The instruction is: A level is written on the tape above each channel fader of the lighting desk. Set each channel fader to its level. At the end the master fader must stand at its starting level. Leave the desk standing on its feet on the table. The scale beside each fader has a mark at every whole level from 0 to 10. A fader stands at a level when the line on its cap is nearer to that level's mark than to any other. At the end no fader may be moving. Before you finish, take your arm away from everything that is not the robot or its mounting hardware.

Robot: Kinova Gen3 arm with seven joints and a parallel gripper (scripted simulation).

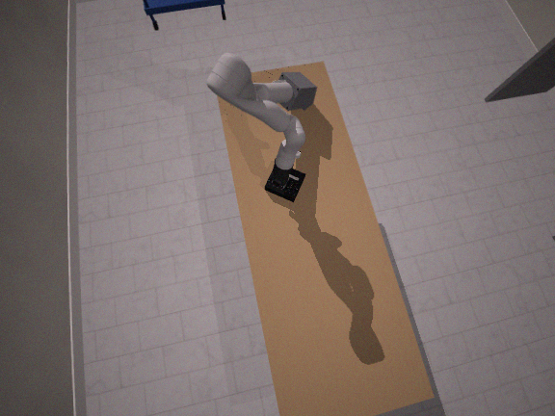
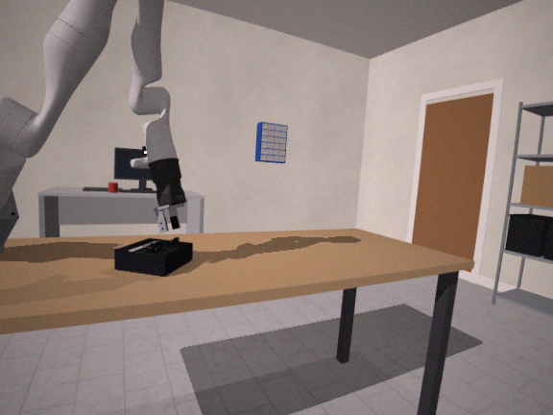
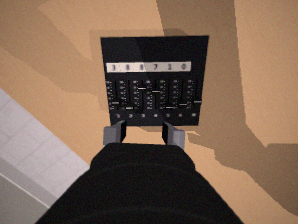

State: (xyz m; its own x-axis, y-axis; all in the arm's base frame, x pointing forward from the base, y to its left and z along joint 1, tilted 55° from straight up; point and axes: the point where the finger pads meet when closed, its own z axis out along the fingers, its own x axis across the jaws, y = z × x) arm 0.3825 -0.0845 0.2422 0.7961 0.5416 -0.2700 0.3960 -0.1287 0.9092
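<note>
The gripper [image 3: 144, 134] hangs above the black desk [image 3: 154, 50] on the wooden surface [image 2: 288, 269], its fingers spread wide apart and holding nothing. In the wrist view the tape [image 3: 149, 67] is too blurred to read surely, and the fader caps' [image 3: 156, 91] levels are hard to judge. From above, the arm [image 1: 270, 108] hides part of the desk.
</note>
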